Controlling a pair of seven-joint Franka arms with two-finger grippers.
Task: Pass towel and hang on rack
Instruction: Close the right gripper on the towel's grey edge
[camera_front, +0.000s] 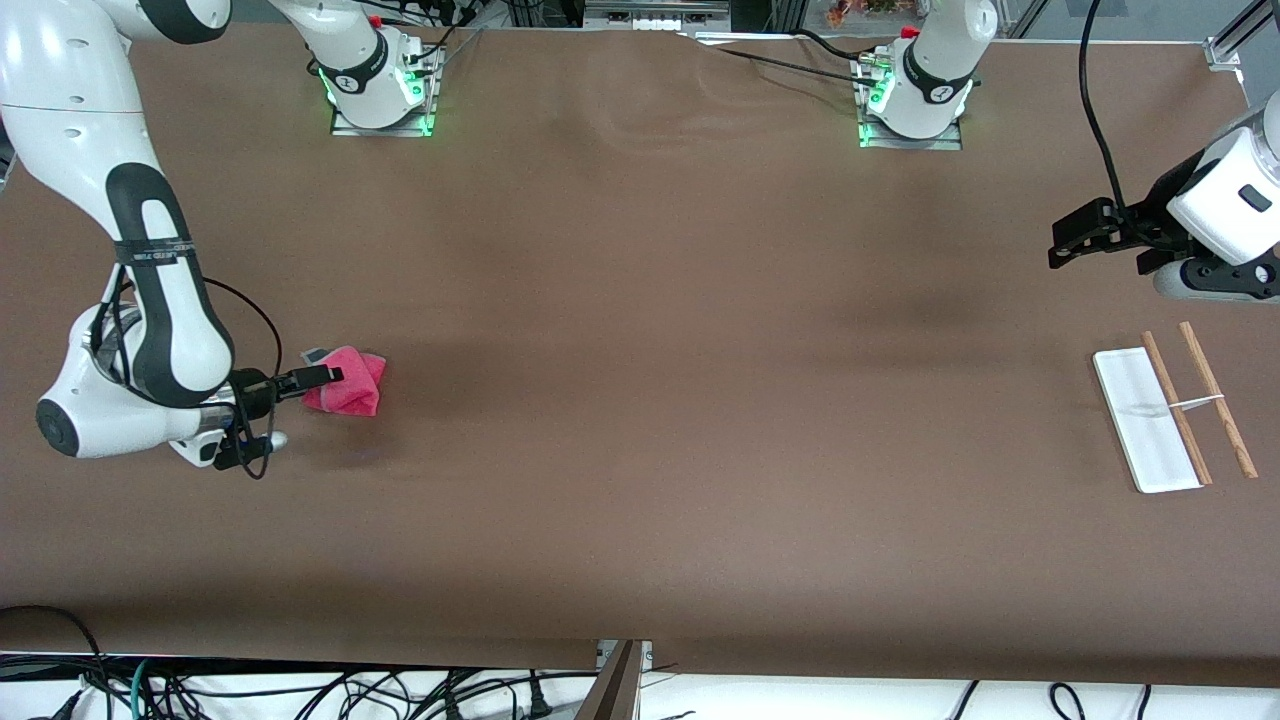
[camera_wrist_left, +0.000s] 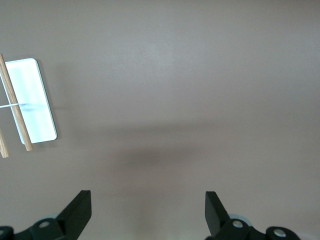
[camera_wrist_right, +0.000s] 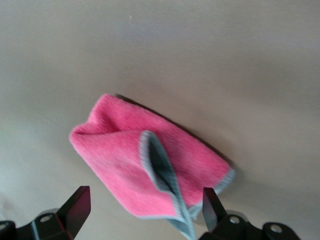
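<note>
The pink towel (camera_front: 350, 385) lies crumpled on the brown table at the right arm's end, with a grey-trimmed fold standing up (camera_wrist_right: 135, 155). My right gripper (camera_front: 320, 378) is open at the towel's edge, and its fingers are still above the towel, not around the raised fold (camera_wrist_right: 145, 200). The rack (camera_front: 1140, 415) has a white base and two wooden rods and stands at the left arm's end; it also shows in the left wrist view (camera_wrist_left: 32, 100). My left gripper (camera_front: 1062, 245) is open and empty (camera_wrist_left: 147, 200), held over bare table beside the rack.
The two arm bases (camera_front: 380, 80) (camera_front: 915, 95) stand along the table's edge farthest from the front camera. Cables (camera_front: 300, 690) hang below the nearest edge. A wide stretch of brown table (camera_front: 700, 400) lies between towel and rack.
</note>
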